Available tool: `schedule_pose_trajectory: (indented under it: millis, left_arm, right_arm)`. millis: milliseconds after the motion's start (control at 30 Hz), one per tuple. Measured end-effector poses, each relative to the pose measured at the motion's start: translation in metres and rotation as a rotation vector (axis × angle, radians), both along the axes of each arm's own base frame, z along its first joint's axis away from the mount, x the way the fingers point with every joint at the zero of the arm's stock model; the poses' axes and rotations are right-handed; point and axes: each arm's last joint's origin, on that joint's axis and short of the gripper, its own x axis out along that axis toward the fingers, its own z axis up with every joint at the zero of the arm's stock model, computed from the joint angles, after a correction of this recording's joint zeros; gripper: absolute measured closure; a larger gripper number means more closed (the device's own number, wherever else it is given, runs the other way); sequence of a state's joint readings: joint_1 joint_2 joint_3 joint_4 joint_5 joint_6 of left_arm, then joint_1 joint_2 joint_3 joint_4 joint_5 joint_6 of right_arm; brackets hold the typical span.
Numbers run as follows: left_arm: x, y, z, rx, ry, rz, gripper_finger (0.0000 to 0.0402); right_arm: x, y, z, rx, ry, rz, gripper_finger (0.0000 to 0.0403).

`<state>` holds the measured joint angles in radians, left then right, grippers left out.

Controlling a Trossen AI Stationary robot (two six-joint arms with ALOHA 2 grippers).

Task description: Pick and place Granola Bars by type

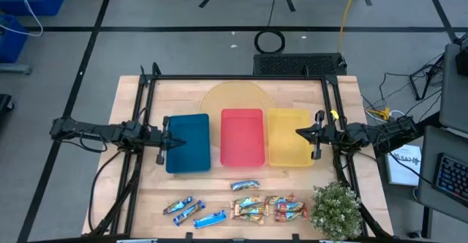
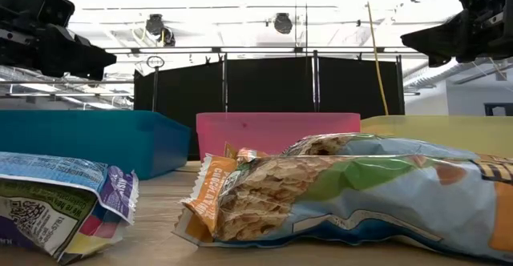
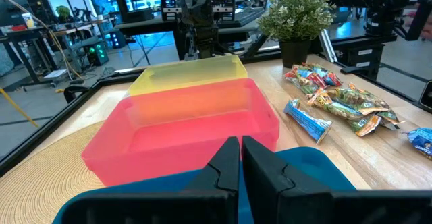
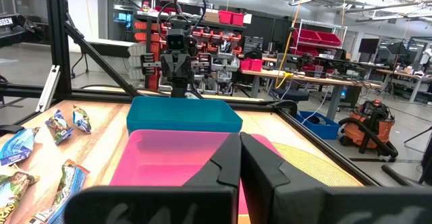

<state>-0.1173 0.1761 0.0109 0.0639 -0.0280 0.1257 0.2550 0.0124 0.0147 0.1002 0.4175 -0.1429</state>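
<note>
left gripper (image 1: 162, 142) fingers together, empty, hovering at outer edge of blue tray (image 1: 189, 142). right gripper (image 1: 316, 135) fingers together, empty, over outer edge of yellow tray (image 1: 290, 146). red tray (image 1: 242, 136) between them.

granola bars (image 1: 248, 205) all at front of table: blue-wrapped ones spread apart front left, tan and red-orange ones heaped touching, near potted plant (image 1: 336, 208).

risks: heaped wrappers overlap, so grab may lift two kinds; right arm could brush plant.

Overhead looks straight down; low camera, probably nearly touching the bars (image 2: 345, 190), faces the trays (image 2: 276, 130).
</note>
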Motion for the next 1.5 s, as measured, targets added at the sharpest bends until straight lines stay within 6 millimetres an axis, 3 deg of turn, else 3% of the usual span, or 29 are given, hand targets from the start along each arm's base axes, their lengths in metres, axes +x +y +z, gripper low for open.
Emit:
schedule_pose_trajectory:
  millis: [800,1033,1500]
  left_arm:
    - [0.0,0.0,0.0,-0.002,-0.002,0.0,0.0376]
    - [0.0,0.0,0.003,-0.173,-0.014,0.014,0.0376]
    - [0.0,0.001,0.02,-0.27,-0.181,0.037,0.0376]
  right_arm:
    - [0.0,0.0,0.0,0.0,0.0,0.0,0.0403]
    - [0.0,0.0,0.0,0.0,0.0,0.0,0.0403]
    - [-0.001,0.0,0.009,0.014,-0.087,-0.001,0.0403]
